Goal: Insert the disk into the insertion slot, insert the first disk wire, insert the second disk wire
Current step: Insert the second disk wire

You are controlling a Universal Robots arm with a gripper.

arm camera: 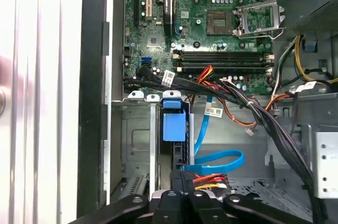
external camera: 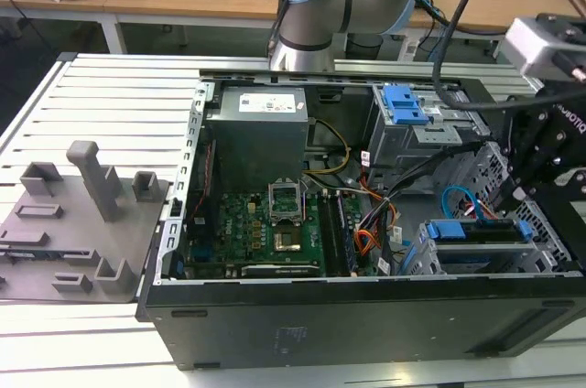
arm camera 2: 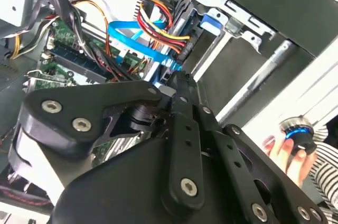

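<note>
A: Where is the flat silver-grey disk in its bright blue plastic carrier (external camera: 480,231)?

B: It sits inside the insertion slot, the light-grey perforated sheet-metal bay (external camera: 438,261) at the near corner of the open black computer case (external camera: 366,319), on the exterior view's right. In the first wrist view the disk (arm camera: 174,126) stands edge-on between the bay's metal walls (arm camera: 136,139), with only its blue end showing.

A: And the black robot gripper (external camera: 509,188)?

B: It hangs just above the disk's rear edge, reaching down into the case. In both wrist views its dark linkage lies close to the camera, and the fingertips (arm camera 2: 182,84) meet at the back of the disk. They are almost closed, but I cannot tell whether they are pinching anything there.

A: What about the cables?

B: The thin flat light-blue second disk wire (arm camera: 219,158) curves in a loop beside the disk and runs up toward the green motherboard (arm camera: 211,18). In the second wrist view it (arm camera 2: 132,36) crosses under an orange, red and yellow wire bundle (arm camera 2: 158,23) that ends in a dark plug at the disk's rear.

A: Anything else around?

B: A grey plastic fixture with upright blocks (external camera: 82,214) lies on the slatted bench (external camera: 119,104), off the case's far end. A person's hand (arm camera 2: 288,152) grips a blue-ringed knob outside the case in the second wrist view.
</note>
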